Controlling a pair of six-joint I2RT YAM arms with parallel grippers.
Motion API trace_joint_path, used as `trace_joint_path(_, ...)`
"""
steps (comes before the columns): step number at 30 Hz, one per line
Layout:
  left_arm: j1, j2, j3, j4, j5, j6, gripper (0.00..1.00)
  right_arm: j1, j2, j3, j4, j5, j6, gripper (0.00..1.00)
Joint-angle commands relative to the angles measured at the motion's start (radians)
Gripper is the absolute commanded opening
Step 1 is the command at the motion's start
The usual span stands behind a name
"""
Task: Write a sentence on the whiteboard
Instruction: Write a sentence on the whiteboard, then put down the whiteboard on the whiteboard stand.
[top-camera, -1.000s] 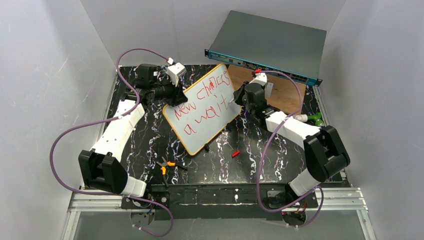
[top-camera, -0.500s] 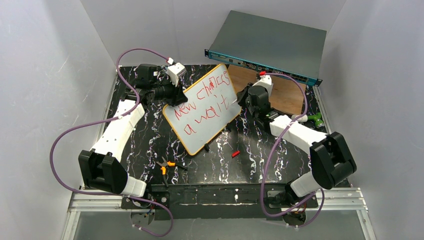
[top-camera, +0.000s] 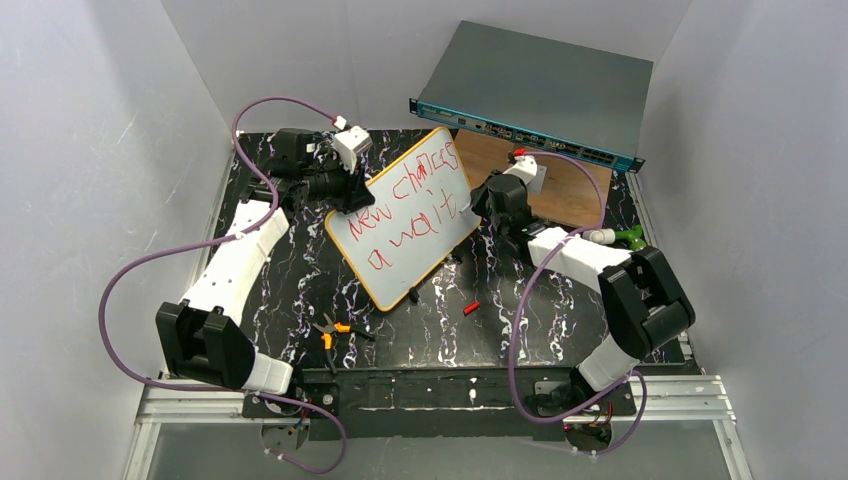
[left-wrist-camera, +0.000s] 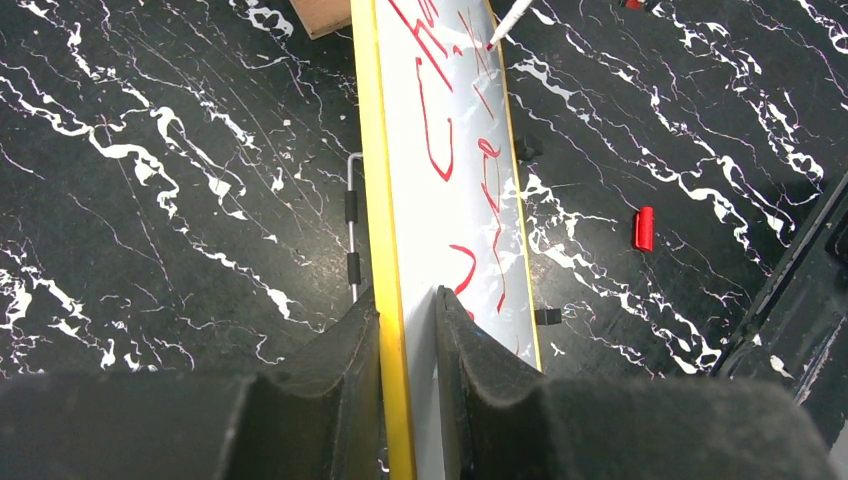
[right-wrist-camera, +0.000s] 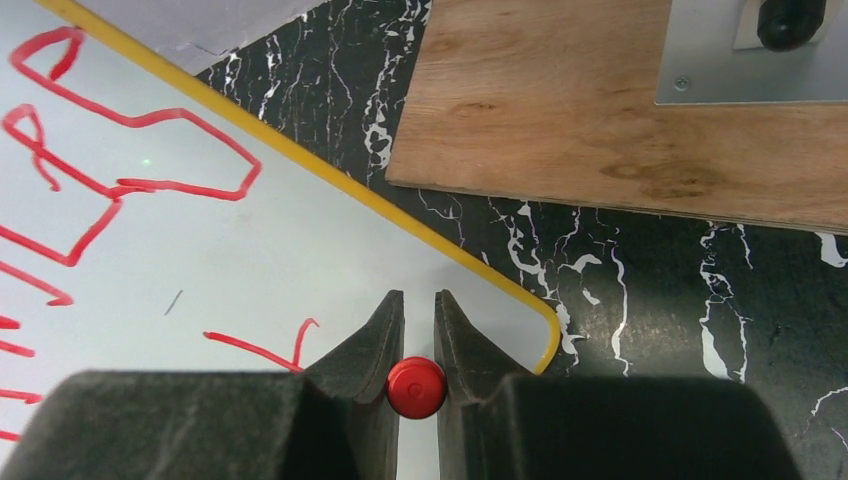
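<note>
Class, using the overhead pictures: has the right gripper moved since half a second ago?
Yes. The right gripper, shut on a red-ended marker, has moved only slightly, still close to the white orange-rimmed whiteboard and its right edge.

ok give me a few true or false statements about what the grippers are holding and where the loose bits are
1. The left gripper has its jaws clamped on the edge of the whiteboard. True.
2. The sentence is written in blue. False: it is red.
3. The right gripper holds a marker. True.
4. The red cap lies on the whiteboard. False: it lies on the table, apart from the board.
</note>
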Motion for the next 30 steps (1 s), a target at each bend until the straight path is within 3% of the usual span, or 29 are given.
trace_joint_path(1, -0.008, -0.030, -0.027, -0.083, -0.069, 0.110, 0.00, -0.004, 0.007, 0.007, 0.080, 0.030, 0.036, 0.01)
trace_joint_path(12, -0.009, -0.022, -0.017, -0.084, -0.077, 0.104, 0.00, -0.003, -0.219, -0.090, -0.016, 0.020, 0.070, 0.01)
trace_joint_path(30, -0.009, 0.110, 0.064, -0.130, -0.080, 0.132, 0.00, 0.005, -0.765, -0.239, -0.454, 0.001, 0.039, 0.01)
